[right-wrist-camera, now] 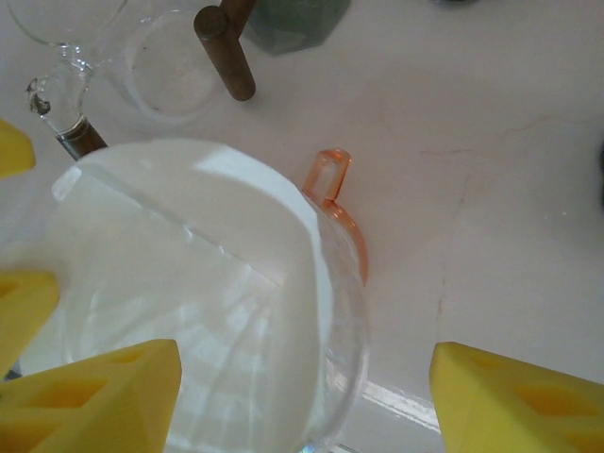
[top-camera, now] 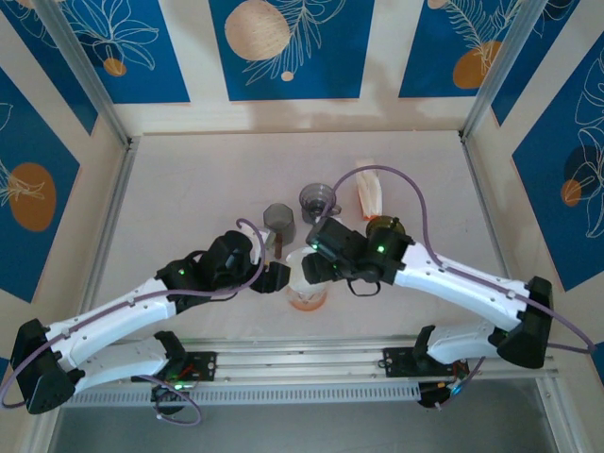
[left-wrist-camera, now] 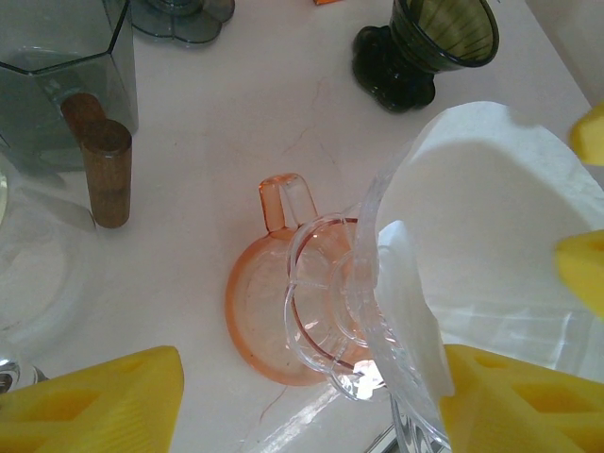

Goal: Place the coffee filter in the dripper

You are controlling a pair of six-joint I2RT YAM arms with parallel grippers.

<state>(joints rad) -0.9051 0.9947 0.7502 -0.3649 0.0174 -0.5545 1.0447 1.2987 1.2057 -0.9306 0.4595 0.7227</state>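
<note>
Filter (right-wrist-camera: 189,283) seemingly inside dripper (right-wrist-camera: 327,179)

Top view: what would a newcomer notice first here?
The white filter standing in the clear dripper at the table's near centre draws the eye first. The left gripper and right gripper crowd in on it from either side, both with jaws open. After that, the blue floral panels on the back wall stand out.
</note>
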